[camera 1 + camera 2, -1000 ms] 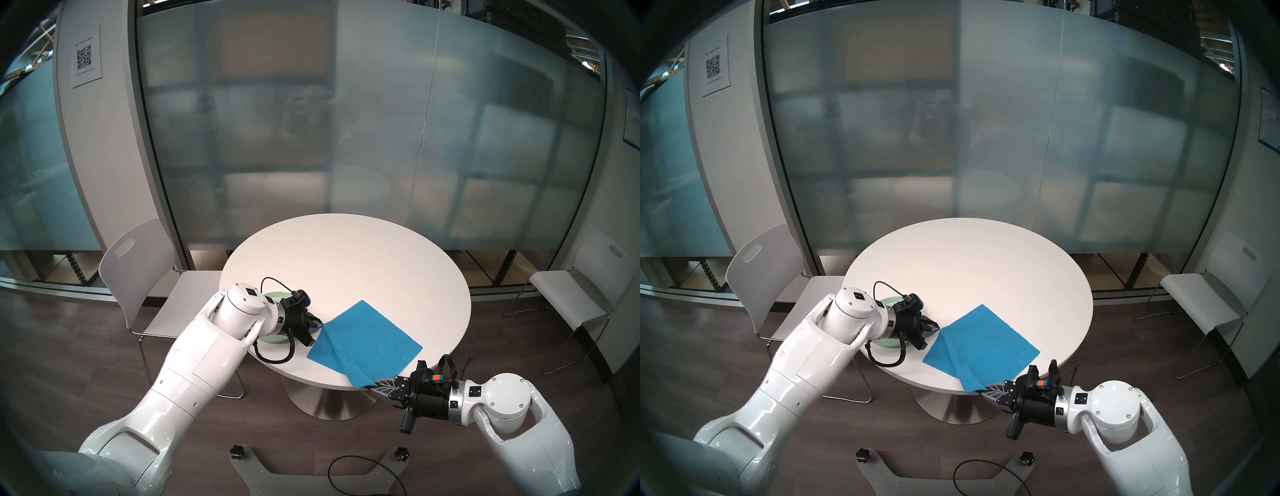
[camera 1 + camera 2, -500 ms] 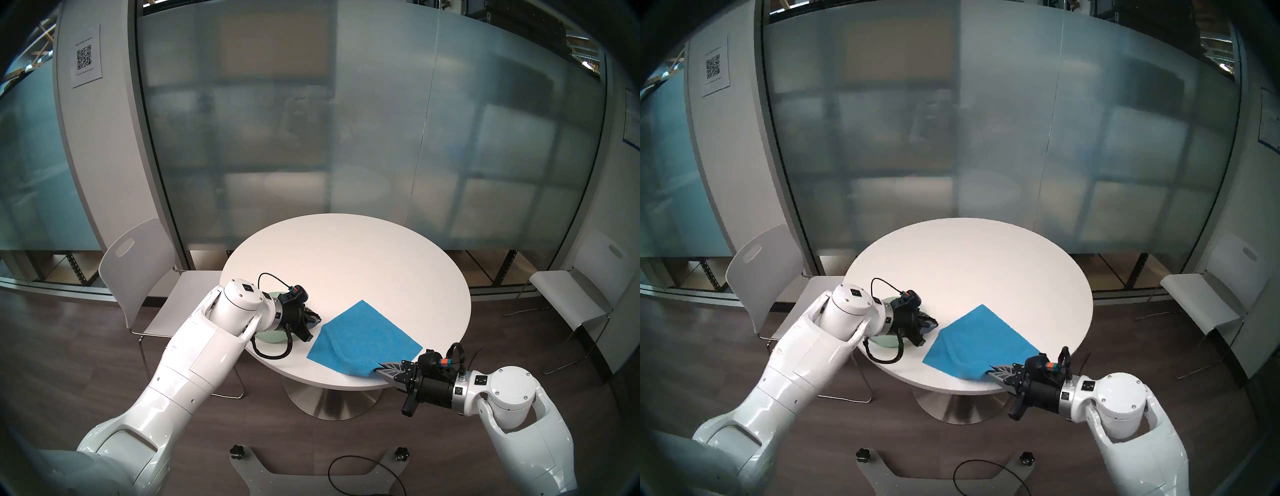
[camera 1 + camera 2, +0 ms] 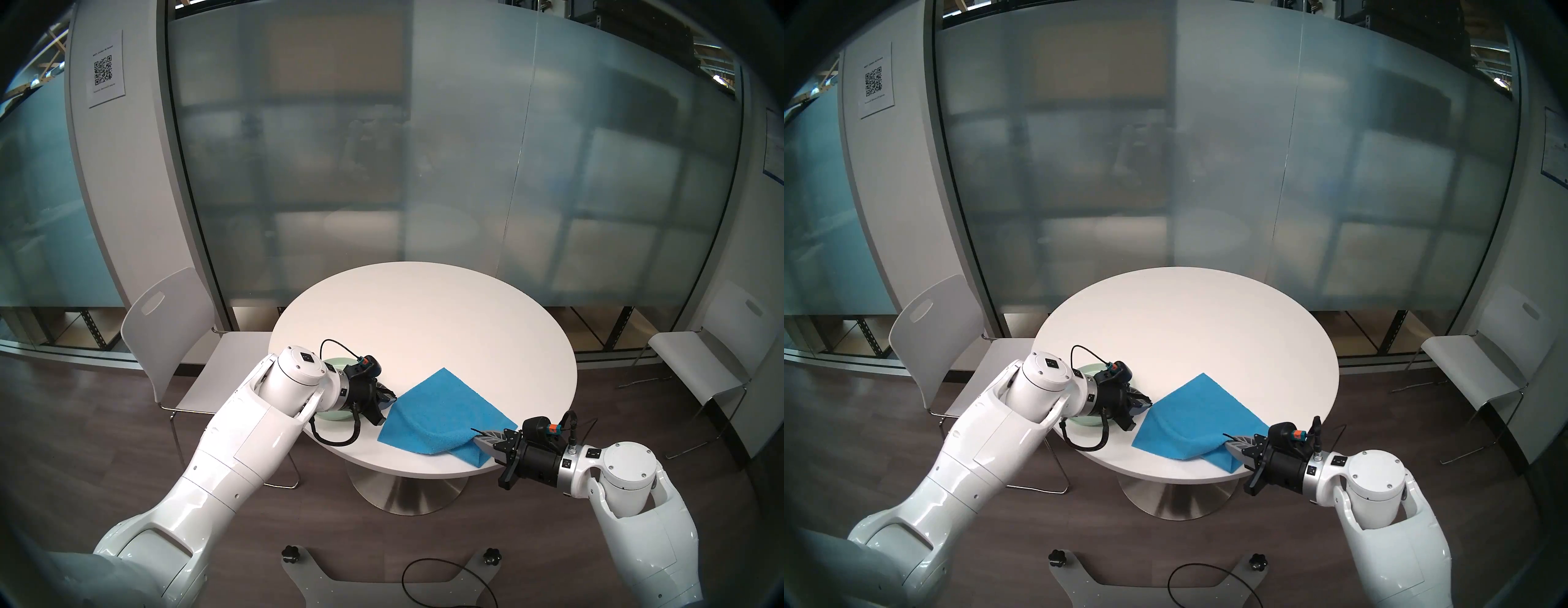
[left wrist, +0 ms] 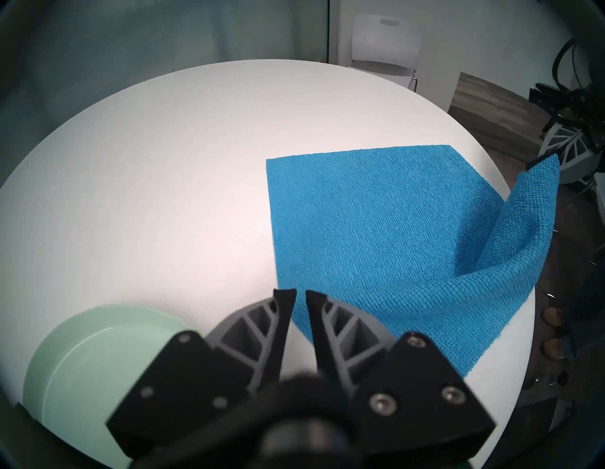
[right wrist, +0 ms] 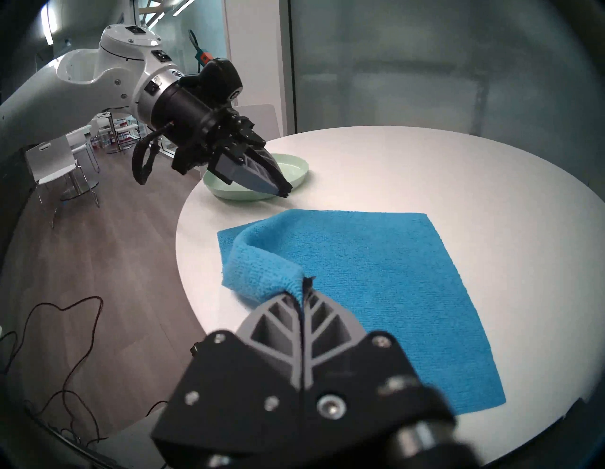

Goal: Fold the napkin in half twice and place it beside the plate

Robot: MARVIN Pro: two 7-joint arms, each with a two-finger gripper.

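The blue napkin (image 3: pixel 441 403) (image 4: pixel 376 229) lies spread on the near right part of the round white table (image 3: pixel 424 318). My right gripper (image 3: pixel 477 434) (image 5: pixel 306 281) is shut on the napkin's near corner. It holds that corner raised above the cloth, so a rolled flap (image 5: pixel 262 262) curls over the near side. The mint-green plate (image 3: pixel 335 363) (image 5: pixel 291 167) sits to the left, mostly hidden under my left wrist. My left gripper (image 3: pixel 392 397) (image 4: pixel 300 294) hovers just right of the plate at the napkin's left corner. Its jaws are a narrow gap apart with nothing between them.
White chairs stand left (image 3: pixel 169 331) and right (image 3: pixel 700 365) of the table. Frosted glass walls rise behind it. A black cable (image 3: pixel 445 581) loops on the floor by my base. The napkin's near right edge lies close to the table rim.
My right gripper has carried the napkin corner forward from the table's near edge over the cloth. The left arm drew back slightly, then returned.
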